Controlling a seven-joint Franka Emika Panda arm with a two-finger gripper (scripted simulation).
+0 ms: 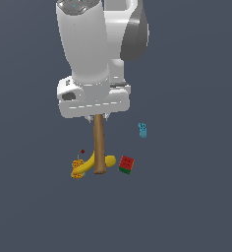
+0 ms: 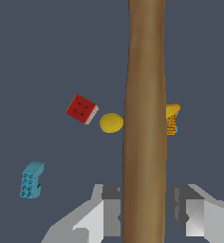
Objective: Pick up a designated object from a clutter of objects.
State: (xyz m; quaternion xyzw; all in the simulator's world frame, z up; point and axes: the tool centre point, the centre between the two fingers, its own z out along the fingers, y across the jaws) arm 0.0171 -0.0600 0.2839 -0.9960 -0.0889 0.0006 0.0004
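Observation:
The hammer's brown wooden handle [image 1: 99, 145] sticks out from under my gripper [image 1: 99, 117]. Its metal head is hidden by the hand. In the wrist view the handle [image 2: 144, 118] runs between my fingers [image 2: 111, 209], and the gripper [image 2: 147, 211] is shut on it. The handle's free end overlaps the yellow banana [image 1: 88, 163] in the exterior view. The rest of the clutter lies around it: the red-and-green cube [image 1: 126, 164], the orange patterned piece [image 1: 77, 170], the tiny red bit [image 1: 82, 151], the yellow lemon and the small cyan block [image 1: 143, 130].
In the wrist view the cube [image 2: 81, 108], the yellow lemon [image 2: 111, 123] and the cyan block [image 2: 31, 179] lie on one side of the handle. The orange piece [image 2: 171, 122] lies on the other. The floor is plain dark grey.

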